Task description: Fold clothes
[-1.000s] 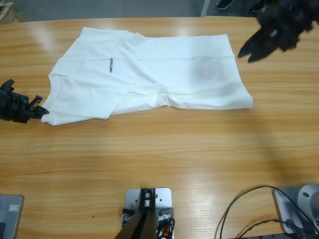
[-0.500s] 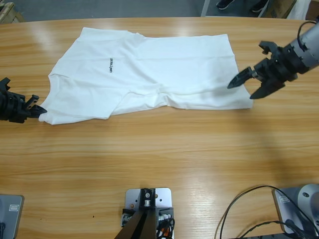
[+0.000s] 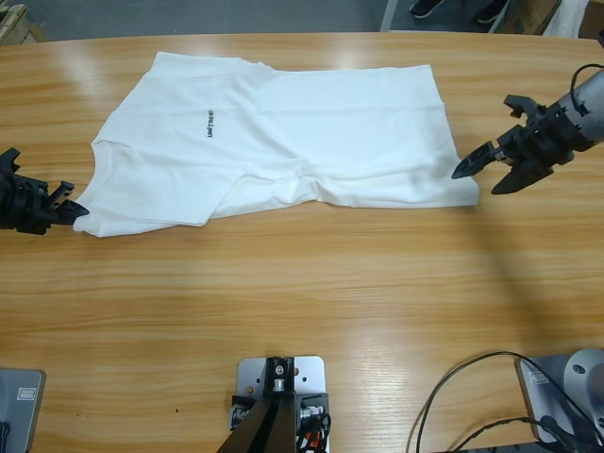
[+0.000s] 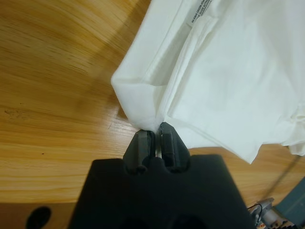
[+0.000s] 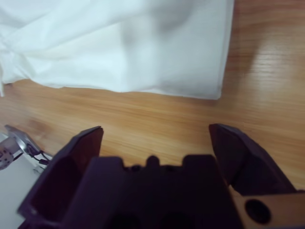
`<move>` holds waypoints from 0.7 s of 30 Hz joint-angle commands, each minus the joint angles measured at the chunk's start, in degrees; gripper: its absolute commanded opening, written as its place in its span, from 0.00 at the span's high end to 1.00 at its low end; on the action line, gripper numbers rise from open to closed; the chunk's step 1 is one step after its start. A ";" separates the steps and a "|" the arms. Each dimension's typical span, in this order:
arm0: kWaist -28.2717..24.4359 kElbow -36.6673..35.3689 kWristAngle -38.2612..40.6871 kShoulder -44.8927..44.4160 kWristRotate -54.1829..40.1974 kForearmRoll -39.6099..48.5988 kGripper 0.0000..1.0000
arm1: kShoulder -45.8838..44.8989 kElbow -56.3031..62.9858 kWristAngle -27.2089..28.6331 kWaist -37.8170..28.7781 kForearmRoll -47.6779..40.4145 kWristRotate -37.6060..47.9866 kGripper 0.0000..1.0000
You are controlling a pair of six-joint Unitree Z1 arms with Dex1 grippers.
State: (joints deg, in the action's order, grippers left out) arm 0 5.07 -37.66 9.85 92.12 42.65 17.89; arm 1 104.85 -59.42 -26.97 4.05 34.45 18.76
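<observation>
High view: one T-shirt [image 3: 283, 132], two hands, left hand [image 3: 74, 211] pinching it.

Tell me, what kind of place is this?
Probably a robotics lab or test room, not a home. Two robot arms work a T-shirt on a long wooden table: the left gripper pinches its corner, the right gripper hangs open. Cables trail nearby.

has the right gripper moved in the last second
Yes. In the high view the right gripper has come down from the table's far right corner to just off the T-shirt's near right corner, jaws open.
</observation>
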 commanded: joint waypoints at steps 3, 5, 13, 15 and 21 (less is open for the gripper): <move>-0.42 1.89 0.87 -0.71 -0.90 -0.66 1.00 | 5.63 1.04 0.56 4.26 -0.21 -4.31 0.09; -0.43 1.89 0.87 -0.59 -0.90 -0.66 1.00 | 6.39 0.78 0.51 4.32 -0.26 -4.71 0.08; -0.42 1.55 0.87 -0.11 -0.92 -0.75 1.00 | 10.45 -0.10 -0.05 4.39 -1.07 -6.84 0.09; -0.42 1.46 0.87 0.10 -0.99 -0.75 1.00 | 11.06 -0.10 -0.58 4.39 -1.54 -7.42 0.09; -0.45 1.27 0.87 0.43 -1.08 -0.84 1.00 | 11.62 -0.88 -2.95 4.39 -2.17 -7.86 0.09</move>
State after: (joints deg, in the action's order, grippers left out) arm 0 5.07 -37.66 9.86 92.12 42.49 17.89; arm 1 113.35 -59.45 -27.60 7.93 33.19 11.89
